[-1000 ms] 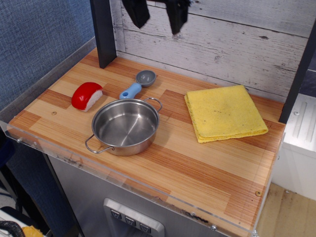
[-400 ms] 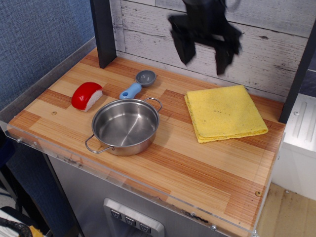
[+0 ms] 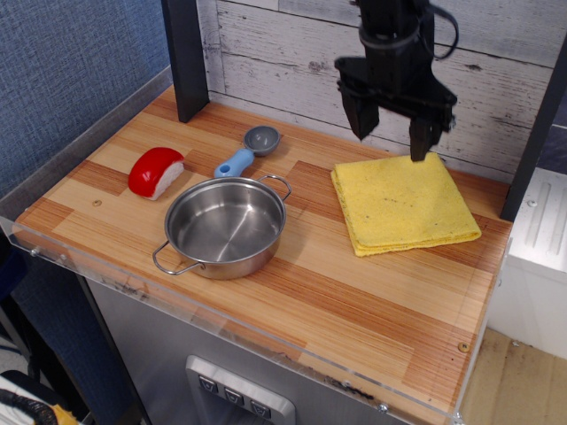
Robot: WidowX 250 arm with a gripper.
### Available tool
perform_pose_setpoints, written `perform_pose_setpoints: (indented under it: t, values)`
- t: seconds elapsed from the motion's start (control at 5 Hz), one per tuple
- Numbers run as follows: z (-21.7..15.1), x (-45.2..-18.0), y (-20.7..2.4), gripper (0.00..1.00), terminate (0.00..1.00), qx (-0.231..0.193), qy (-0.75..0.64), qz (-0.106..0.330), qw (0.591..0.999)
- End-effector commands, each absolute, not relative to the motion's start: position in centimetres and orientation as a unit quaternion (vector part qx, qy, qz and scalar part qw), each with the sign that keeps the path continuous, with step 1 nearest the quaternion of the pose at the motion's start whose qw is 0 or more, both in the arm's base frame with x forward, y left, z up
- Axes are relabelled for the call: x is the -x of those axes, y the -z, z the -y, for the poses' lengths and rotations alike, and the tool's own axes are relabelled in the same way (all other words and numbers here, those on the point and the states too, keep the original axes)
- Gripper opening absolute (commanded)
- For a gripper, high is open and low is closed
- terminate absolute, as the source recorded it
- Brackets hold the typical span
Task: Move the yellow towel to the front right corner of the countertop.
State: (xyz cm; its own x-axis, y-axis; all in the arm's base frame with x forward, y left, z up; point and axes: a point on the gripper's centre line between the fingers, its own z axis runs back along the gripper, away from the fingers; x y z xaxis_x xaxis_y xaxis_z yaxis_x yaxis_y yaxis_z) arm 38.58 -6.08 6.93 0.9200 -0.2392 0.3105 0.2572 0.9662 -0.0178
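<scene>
The yellow towel (image 3: 405,203) lies flat and folded on the back right part of the striped wooden countertop (image 3: 354,301). My black gripper (image 3: 392,146) hangs open just above the towel's far edge, its two fingers spread wide and pointing down. One fingertip (image 3: 362,128) is over the board behind the towel's far left part, the other is at the towel's far right part. It holds nothing.
A steel pan (image 3: 225,226) stands left of the middle. A red and white piece (image 3: 156,172) lies at the left, and a blue-handled grey scoop (image 3: 249,149) behind the pan. A dark post (image 3: 184,58) stands at the back left. A clear rim (image 3: 221,329) edges the front.
The gripper has come down and moved right from the top of the view to just above the towel's far edge, staying open. Nothing on the counter has moved.
</scene>
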Motion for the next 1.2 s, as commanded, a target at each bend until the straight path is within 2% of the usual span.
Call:
perform_pose_setpoints:
  t: [0.0,0.6,1.0]
  values:
    - [7.1,-39.3,-5.7,1.0,0.0,0.026,0.15,0.16,0.975]
    - [9.0,-38.4,-3.7,1.0,0.0,0.036,0.19,0.128,0.973]
    - [8.9,-38.2,-3.2,1.0,0.0,-0.001,0.166,0.148,0.975]
